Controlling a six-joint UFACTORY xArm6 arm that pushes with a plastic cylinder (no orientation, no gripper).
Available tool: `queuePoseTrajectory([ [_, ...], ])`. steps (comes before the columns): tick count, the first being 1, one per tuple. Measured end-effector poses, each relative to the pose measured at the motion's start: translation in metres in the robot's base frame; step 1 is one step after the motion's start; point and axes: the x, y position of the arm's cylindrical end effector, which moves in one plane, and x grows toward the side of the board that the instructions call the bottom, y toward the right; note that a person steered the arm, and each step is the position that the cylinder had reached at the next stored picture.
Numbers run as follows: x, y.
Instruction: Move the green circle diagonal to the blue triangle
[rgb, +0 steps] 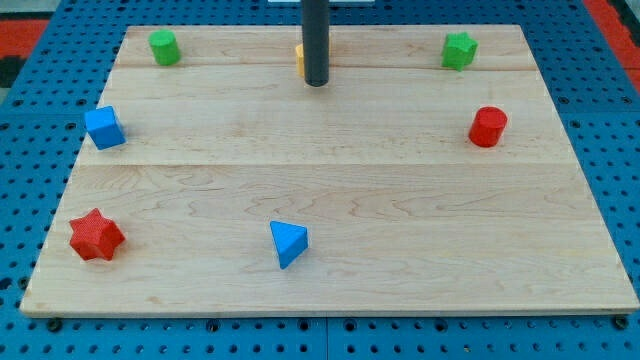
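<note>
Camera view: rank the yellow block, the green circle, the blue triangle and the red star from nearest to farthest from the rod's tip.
Measured from my tip:
1. Yellow block, right behind the rod, mostly hidden.
2. Green circle, toward the view's top left.
3. Blue triangle, near the view's bottom, slightly left of the tip. It is close to the green circle's range, so the order is tentative.
4. Red star, bottom left corner.

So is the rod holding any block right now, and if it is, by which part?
Nothing is held. My tip has no grip; it stands at the view's top, partly hiding a yellow block behind it. Contact cannot be told.
</note>
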Motion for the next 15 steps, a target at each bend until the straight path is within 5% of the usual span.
queuePoseTrajectory([
  [1,0.004,-0.059],
  [4,-0.112,-0.153],
  [6,-0.092,-0.225],
  [8,-0.041,-0.139],
  [9,-0.096,-0.158],
  [10,-0.099,-0.204],
  [12,-0.007,-0.206],
  [13,0.022,-0.168],
  [15,0.028,0.020],
])
